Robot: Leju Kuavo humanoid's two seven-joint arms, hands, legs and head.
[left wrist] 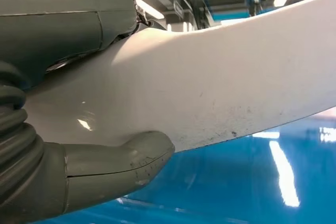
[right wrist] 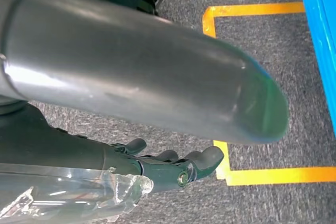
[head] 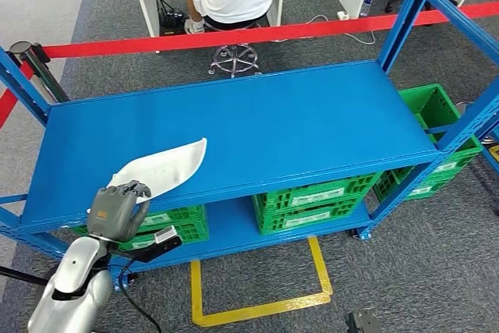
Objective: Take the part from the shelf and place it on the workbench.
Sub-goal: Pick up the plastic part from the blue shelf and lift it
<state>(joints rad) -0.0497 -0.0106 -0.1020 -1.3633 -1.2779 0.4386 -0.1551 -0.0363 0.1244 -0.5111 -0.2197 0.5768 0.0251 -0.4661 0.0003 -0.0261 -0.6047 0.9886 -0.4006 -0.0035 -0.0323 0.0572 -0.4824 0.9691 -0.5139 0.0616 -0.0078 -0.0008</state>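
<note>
One white part [head: 164, 166] on the blue shelf [head: 265, 126] is gripped by the left hand [head: 118, 210], fingers [left wrist: 118, 169] closed round it

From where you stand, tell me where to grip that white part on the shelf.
Grip the white part at its broad, rounded near end, coming from the shelf's front edge, as the left hand does now. That end overhangs the edge, so fingers likely fit underneath; the far end tapers thin and lies farther back.

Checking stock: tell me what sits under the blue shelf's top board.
Under the top board, green crates stand on the lower board, with more below the white part that the left hand grips. The board hides their contents.
</note>
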